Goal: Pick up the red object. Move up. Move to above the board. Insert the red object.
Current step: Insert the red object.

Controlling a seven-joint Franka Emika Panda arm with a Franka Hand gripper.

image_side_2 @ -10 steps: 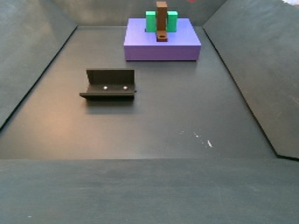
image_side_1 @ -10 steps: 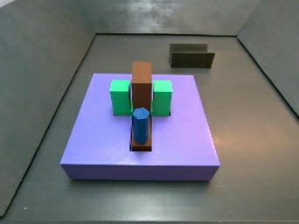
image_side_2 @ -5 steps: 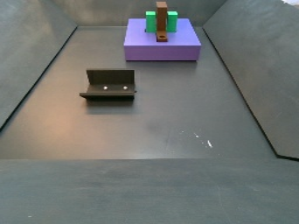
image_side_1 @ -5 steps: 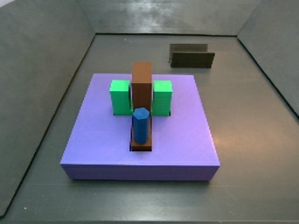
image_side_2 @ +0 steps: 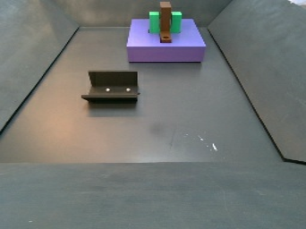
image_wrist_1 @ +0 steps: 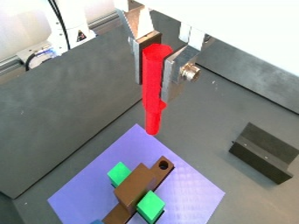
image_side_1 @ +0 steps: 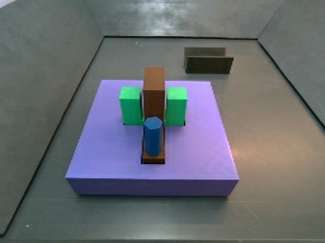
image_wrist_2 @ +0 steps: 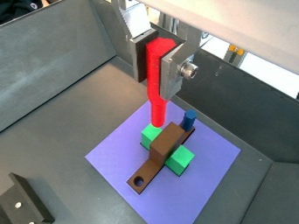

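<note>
My gripper [image_wrist_1: 156, 66] [image_wrist_2: 151, 63] is shut on the red object [image_wrist_1: 155, 96] [image_wrist_2: 156, 92], a slim red peg that hangs down from between the silver fingers in both wrist views. It is held high above the lavender board [image_wrist_1: 187, 188] [image_wrist_2: 122, 157]. The board [image_side_1: 114, 152] [image_side_2: 143, 49] bears green blocks [image_side_1: 131, 104], a tall brown block [image_side_1: 155, 90] on a brown strip, and a blue cylinder [image_side_1: 152, 135] [image_wrist_2: 190, 118]. The brown strip has an open round hole [image_wrist_1: 163, 164] [image_wrist_2: 142, 181]. Neither the gripper nor the red object shows in the side views.
The dark fixture [image_side_1: 208, 61] [image_side_2: 113, 87] stands on the grey floor apart from the board; it also shows in both wrist views [image_wrist_1: 267, 150] [image_wrist_2: 21, 203]. Grey walls enclose the floor on all sides.
</note>
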